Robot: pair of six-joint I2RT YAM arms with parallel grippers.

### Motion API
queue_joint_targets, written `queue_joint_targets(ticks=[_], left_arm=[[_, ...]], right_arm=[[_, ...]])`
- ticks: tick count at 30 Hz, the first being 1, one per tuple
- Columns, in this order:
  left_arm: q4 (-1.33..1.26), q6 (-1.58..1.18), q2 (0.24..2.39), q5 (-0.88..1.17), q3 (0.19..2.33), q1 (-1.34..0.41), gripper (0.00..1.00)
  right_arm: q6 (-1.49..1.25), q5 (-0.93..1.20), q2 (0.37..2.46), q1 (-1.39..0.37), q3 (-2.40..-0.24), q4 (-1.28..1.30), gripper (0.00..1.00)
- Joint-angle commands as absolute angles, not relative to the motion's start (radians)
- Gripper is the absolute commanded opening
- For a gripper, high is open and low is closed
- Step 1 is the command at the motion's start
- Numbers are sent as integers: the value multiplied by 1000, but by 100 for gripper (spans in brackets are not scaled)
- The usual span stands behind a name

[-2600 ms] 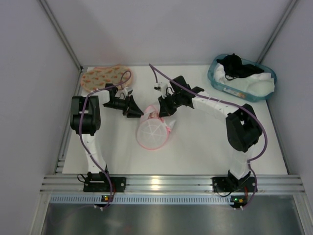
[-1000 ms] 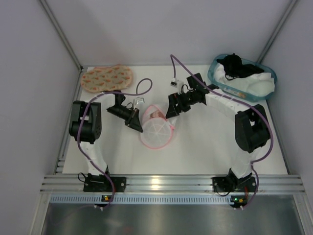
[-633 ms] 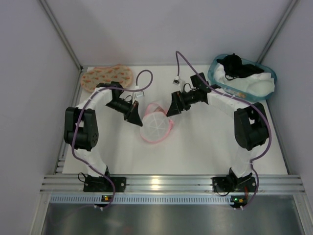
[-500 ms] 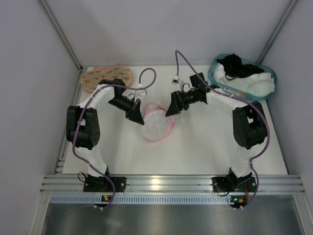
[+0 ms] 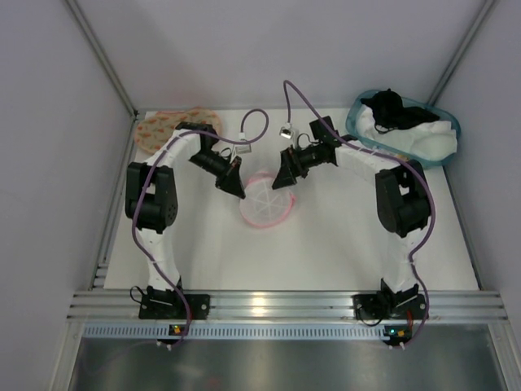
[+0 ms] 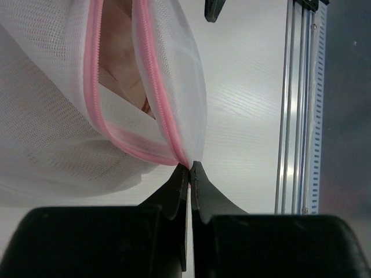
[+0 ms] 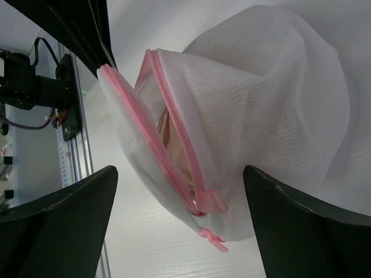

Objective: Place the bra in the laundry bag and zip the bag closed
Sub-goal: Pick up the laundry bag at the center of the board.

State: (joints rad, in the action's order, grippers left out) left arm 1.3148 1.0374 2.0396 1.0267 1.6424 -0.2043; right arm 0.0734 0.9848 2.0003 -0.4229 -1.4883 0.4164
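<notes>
The laundry bag [image 5: 266,200], a round white mesh pouch with a pink zipper rim, lies at the table's middle. Its zipper [image 6: 152,87] gapes partly open, and the salmon-pink bra [image 7: 173,139] shows inside through the gap [image 6: 124,72]. My left gripper [image 5: 240,192] is shut on the bag's rim where the zipper ends [image 6: 189,165]. On the bag's other side my right gripper [image 5: 281,181] stands open, its fingers wide on either side of the bag's zipper end [image 7: 178,172] without touching it. The pink zipper pull [image 7: 211,202] hangs between those fingers.
A teal basket [image 5: 358,130] with black and white clothes stands at the back right. An orange-printed padded piece [image 5: 163,126] lies at the back left, partly under the left arm. Grey walls close in the back and sides; a metal rail [image 5: 260,308] runs along the front.
My left arm has risen a little, now pinching the bag's rim. The bag has shifted slightly back and its pinched rim is higher. The right gripper has opened beside it.
</notes>
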Motion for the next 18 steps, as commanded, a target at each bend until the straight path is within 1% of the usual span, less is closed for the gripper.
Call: queue_joint_targets(ticks=[1, 2, 3, 5, 6, 10, 11, 13, 14, 15, 16, 17, 18], left_arm=[[1506, 1097, 2051, 1063, 1706, -207, 0], [1508, 1088, 2059, 1065, 1715, -206, 0], [1506, 1080, 2072, 1063, 1726, -204, 0], [1508, 1051, 2092, 1049, 1769, -196, 0], [1509, 1042, 2118, 1020, 1782, -195, 0], [1508, 1017, 2166, 1003, 1856, -180, 0], [1508, 1009, 2181, 1009, 1871, -175, 0], [1508, 988, 2197, 1026, 1916, -163, 0], [1506, 985, 2206, 1026, 1930, -160, 0], [1502, 974, 2207, 1022, 1949, -155, 0], [1473, 950, 2209, 1000, 1957, -153, 0], [1457, 937, 2204, 988, 1963, -152, 2], [1431, 916, 2201, 971, 1970, -146, 7]], right_arm=[[153, 1037, 2011, -436, -1529, 440, 89], [159, 1049, 2008, -437, -1522, 448, 86], [160, 1055, 2005, -437, -1517, 449, 76], [158, 1060, 1996, -436, -1497, 448, 64], [152, 1065, 1991, -436, -1488, 437, 54], [97, 1089, 1970, -437, -1460, 388, 40], [77, 1098, 1971, -439, -1454, 381, 34], [58, 1106, 1973, -439, -1447, 376, 25], [49, 1112, 1973, -439, -1436, 367, 12], [32, 1115, 1971, -439, -1428, 356, 4], [-16, 1117, 1970, -439, -1407, 341, 0], [-52, 1121, 1968, -440, -1393, 322, 0], [-89, 1129, 1959, -437, -1375, 249, 0]])
